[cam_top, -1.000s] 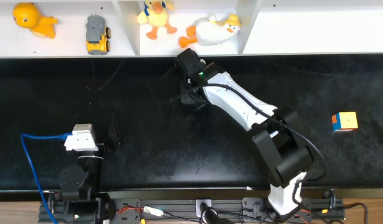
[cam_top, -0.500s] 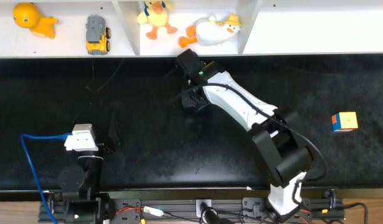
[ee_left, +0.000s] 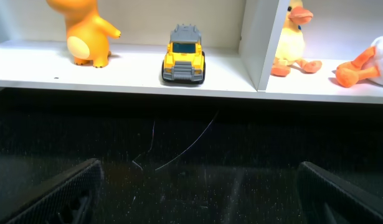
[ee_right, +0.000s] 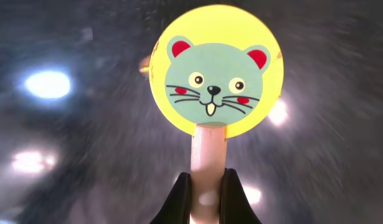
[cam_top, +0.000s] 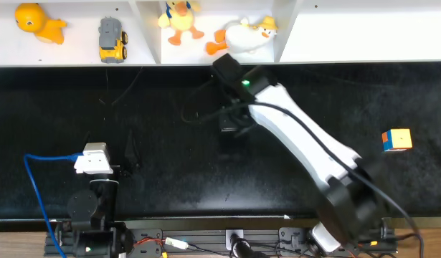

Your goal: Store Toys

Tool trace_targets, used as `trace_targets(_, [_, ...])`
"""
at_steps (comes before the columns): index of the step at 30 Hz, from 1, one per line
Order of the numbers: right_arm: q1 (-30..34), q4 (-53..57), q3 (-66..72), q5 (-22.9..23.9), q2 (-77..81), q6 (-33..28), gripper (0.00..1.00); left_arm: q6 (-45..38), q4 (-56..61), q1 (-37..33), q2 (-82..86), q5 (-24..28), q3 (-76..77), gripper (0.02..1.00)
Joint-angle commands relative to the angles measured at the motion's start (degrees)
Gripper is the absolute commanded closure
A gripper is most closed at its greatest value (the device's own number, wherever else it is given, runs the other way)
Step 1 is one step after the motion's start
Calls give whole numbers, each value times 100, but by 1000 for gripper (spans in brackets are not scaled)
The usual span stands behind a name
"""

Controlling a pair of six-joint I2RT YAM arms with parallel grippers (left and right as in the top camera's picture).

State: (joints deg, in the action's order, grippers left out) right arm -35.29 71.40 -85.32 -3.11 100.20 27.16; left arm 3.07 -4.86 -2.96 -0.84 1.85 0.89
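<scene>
Plainly, the right gripper [ee_right: 207, 186] was pinching the wooden handle [ee_right: 207, 146] of a mouse-face toy [ee_right: 211, 85]. Its two fingers were pressed against the stick from either side. The yellow disc with the grey mouse face stood out to one side of the fingertips, so the toy's long axis ran across the line of the gripper itself. It looked like a rattle or a small paddle, though I could not say which.

In the top view the right gripper [cam_top: 231, 122] hung over the black table [cam_top: 77, 107], and the white shelf [cam_top: 349, 59] lay near it at twelve o'clock. The white goose plush [cam_top: 243, 36] sat in the middle compartment, almost directly at twelve. The right-hand compartment [cam_top: 363, 29] lay at about two o'clock, and I judged that the likelier place for the toy. If so, the handle's axis would want swinging toward two before going in.

A puzzle cube [cam_top: 396, 140] lay on the table at three o'clock, well apart, on the right arm's side.

The left gripper [ee_left: 200, 193] had its fingers spread wide and held nothing. It sat at nine o'clock, facing the shelf.
</scene>
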Motion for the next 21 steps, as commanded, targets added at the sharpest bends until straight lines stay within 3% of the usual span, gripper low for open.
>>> trace_targets(1, [20,605,-162,487,-815,448,952,90,11,42,68,-50,-44,20])
trace_targets(6, [254,1357,-109,975,-1342,678,954,87,13,42,68,-50,-44,20])
trace_targets(11, [1012,1602,-98,1362,-1561,688,952,90,11,42,68,-50,-44,20])
trace_targets(21, [2887,592,-98,1462,-1545,-476,954,87,11,42,68,-50,-44,20])
